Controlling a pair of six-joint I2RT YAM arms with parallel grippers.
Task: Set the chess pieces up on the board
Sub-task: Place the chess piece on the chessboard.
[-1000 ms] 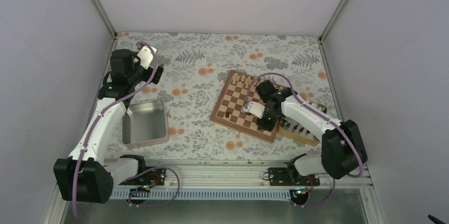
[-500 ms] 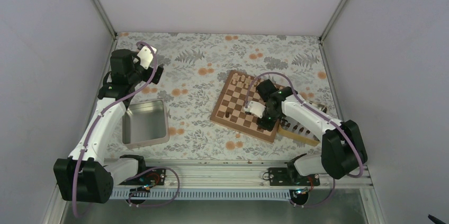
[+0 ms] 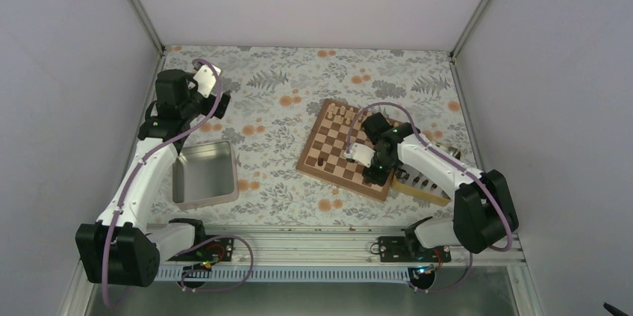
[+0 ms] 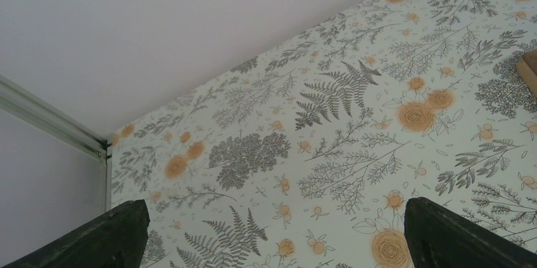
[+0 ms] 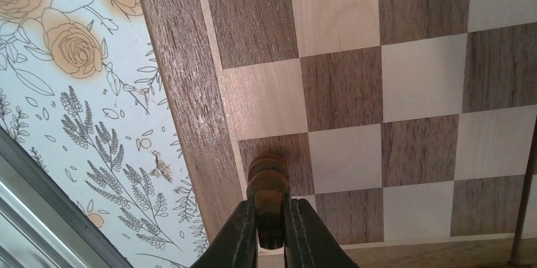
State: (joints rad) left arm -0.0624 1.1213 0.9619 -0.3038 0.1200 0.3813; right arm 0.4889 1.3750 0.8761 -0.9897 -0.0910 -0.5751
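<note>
Honestly, the right wrist camera is the one worth looking at. The right gripper [image 5: 271, 220] has its jaws clamped on a dark chess piece [image 5: 268, 176], pinched across the narrow part, with the rounded end poking out past the fingertips. It's over a dark square in the near right corner of the board [image 5: 185, 90], just beside the border. I can't tell whether it's actually touching the wood.

My guess on handling: it's a little turned wooden thing, so light and stiff, and not fragile. It does look smooth and round, so it could twist or squirt out of a two-finger pinch. It's narrow too, so it would tip easily if let go while tilted. A grip low on the stem, just above the base, seems safest to me.

The top view can't show that grip at all, since the arm hides it. It does show the layout: pale pieces [image 3: 340, 113] along the board's far edge, a wooden tray [image 3: 433, 195] of more dark pieces [image 3: 418, 180] against its right edge, and a grey tin [image 3: 205, 175] towards the table's near left. The left wrist view shows only the left gripper [image 4: 273, 217], jaws wide apart with nothing between them, over bare floral cloth [image 4: 342, 90] near the far left corner.
</note>
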